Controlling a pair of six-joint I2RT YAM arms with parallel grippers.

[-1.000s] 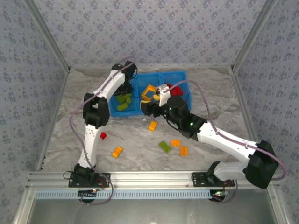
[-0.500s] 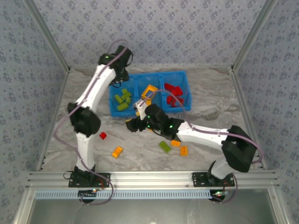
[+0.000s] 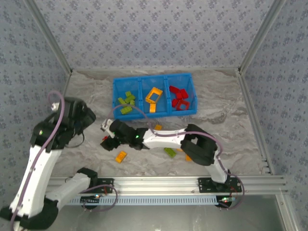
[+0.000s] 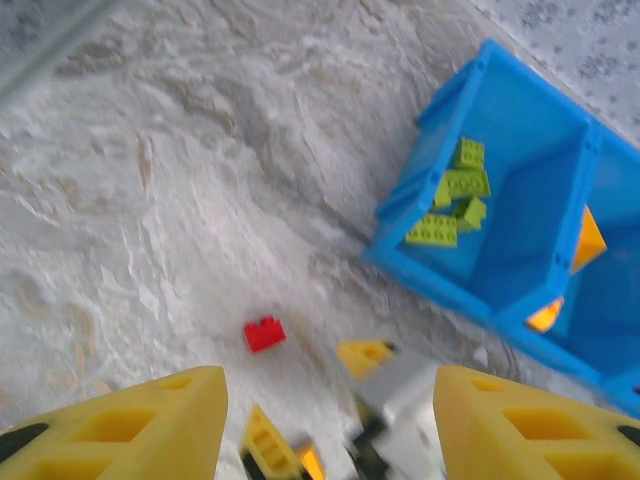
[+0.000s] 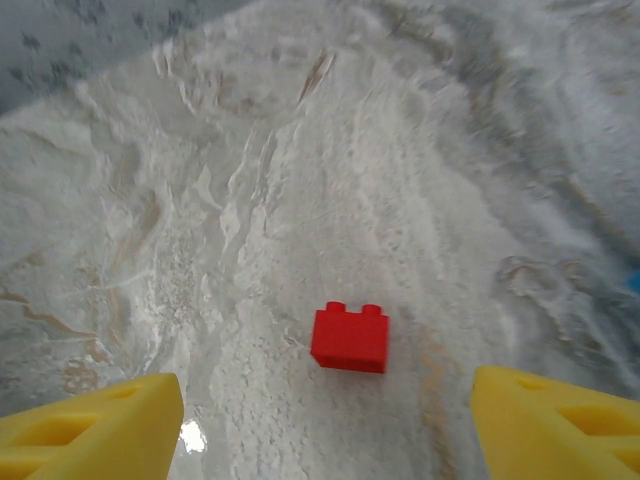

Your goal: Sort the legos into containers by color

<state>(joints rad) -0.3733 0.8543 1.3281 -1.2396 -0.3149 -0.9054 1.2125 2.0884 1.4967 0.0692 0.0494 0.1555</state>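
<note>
A small red brick [image 5: 349, 338] lies on the marble table, centred ahead of my open right gripper [image 5: 325, 430] and still beyond its yellow fingertips. From above, that gripper [image 3: 108, 136] reaches far left beside the red brick [image 3: 104, 140]. My left gripper [image 4: 325, 430] is open and empty, held high over the left of the table [image 3: 85, 115]. It looks down on the red brick [image 4: 264, 333] and the blue bin [image 4: 520, 230]. The bin [image 3: 143, 114] holds green [image 3: 126, 102], orange [image 3: 154, 96] and red [image 3: 180, 100] legos in separate compartments.
Loose legos lie on the table: an orange brick [image 3: 121, 156], a green one [image 3: 169, 152] and another orange one [image 3: 158, 127]. More orange pieces sit partly under the right arm [image 3: 192, 144]. Patterned walls and metal posts surround the table.
The left arm has swung away from the bin's green compartment to the far left and risen. The right arm has stretched left from the bin, still moving towards the red brick.
</note>
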